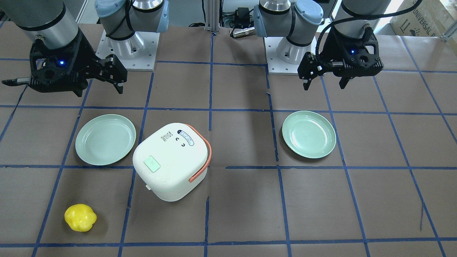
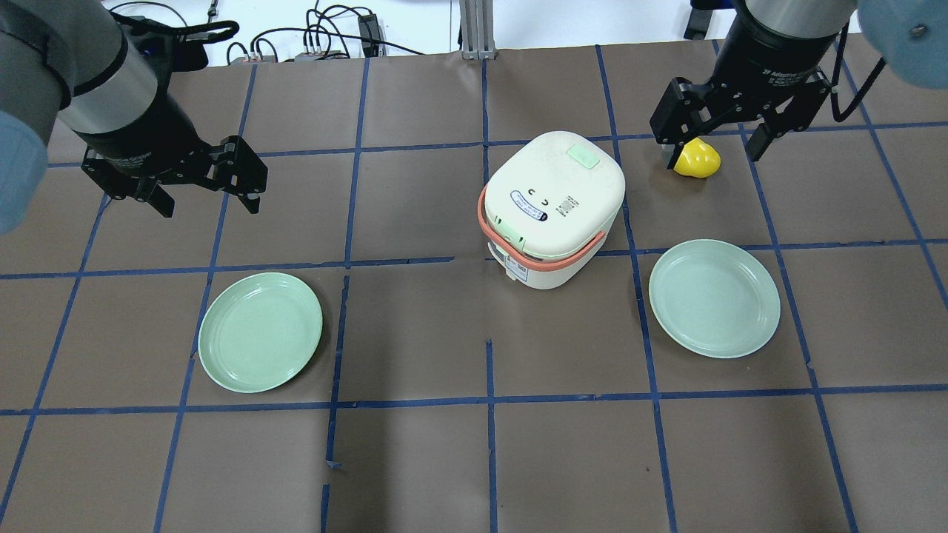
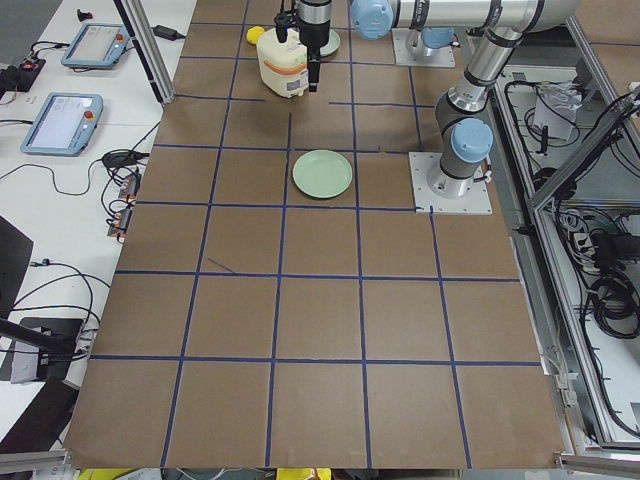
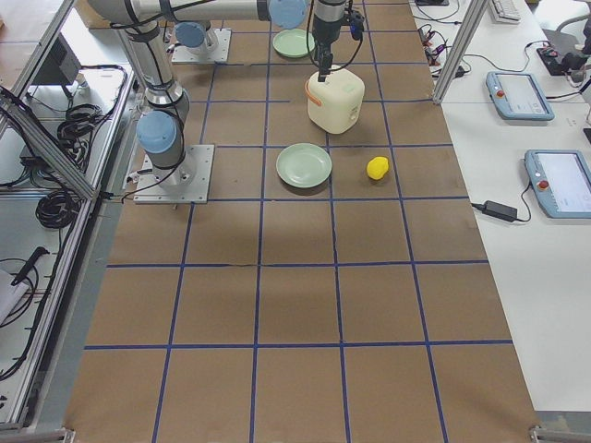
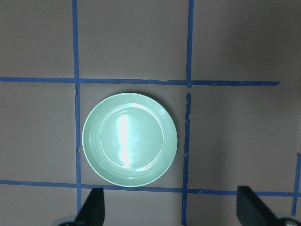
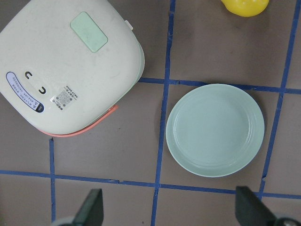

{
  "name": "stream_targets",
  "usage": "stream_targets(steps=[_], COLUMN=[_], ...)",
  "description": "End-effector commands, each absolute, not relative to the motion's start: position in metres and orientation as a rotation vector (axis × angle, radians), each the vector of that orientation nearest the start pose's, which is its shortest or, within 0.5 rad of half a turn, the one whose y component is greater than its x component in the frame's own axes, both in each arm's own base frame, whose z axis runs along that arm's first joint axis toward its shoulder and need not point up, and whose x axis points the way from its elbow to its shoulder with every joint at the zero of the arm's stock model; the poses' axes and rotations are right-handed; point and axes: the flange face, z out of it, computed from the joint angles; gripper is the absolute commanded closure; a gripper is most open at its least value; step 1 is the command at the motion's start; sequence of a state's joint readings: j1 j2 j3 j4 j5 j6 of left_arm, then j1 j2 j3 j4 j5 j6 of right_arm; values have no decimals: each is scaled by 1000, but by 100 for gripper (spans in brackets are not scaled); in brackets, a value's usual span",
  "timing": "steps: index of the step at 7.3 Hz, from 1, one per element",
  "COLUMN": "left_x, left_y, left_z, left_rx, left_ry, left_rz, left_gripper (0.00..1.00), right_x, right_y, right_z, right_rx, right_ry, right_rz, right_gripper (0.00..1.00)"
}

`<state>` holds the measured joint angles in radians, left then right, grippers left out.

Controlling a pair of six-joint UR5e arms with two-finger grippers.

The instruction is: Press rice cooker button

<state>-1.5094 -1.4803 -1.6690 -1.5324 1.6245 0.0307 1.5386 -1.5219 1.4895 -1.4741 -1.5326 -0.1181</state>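
One rice cooker (image 1: 171, 160), two green plates (image 1: 105, 139) (image 1: 309, 134), one yellow fruit (image 1: 80, 217)

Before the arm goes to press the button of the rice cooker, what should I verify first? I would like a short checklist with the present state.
1. Rice cooker lid shut: ok.
2. Mint-green button uncovered: ok.
3. Right gripper jaws open, empty: ok.
4. Right gripper above the button: not ok; it hangs off to the side, near a plate.
5. Left gripper away from the cooker: ok.
6. Button already pressed: cannot tell.
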Motion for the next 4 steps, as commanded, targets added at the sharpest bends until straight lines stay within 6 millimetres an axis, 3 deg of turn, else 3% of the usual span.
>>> stream_targets(steps=[1,4], left_x=[-100,-100], left_y=[-464,-463], left_z=[487,486], left_rx=[-49,-49], left_ry=[3086,3086], left_rz=[-46,-44], left_gripper=[0,0], right_x=[121,121], right_y=[-510,-510], right_z=[495,495], right_rx=[-131,-131], right_ry=[3096,3094], right_rz=[93,93], right_gripper=[0,2])
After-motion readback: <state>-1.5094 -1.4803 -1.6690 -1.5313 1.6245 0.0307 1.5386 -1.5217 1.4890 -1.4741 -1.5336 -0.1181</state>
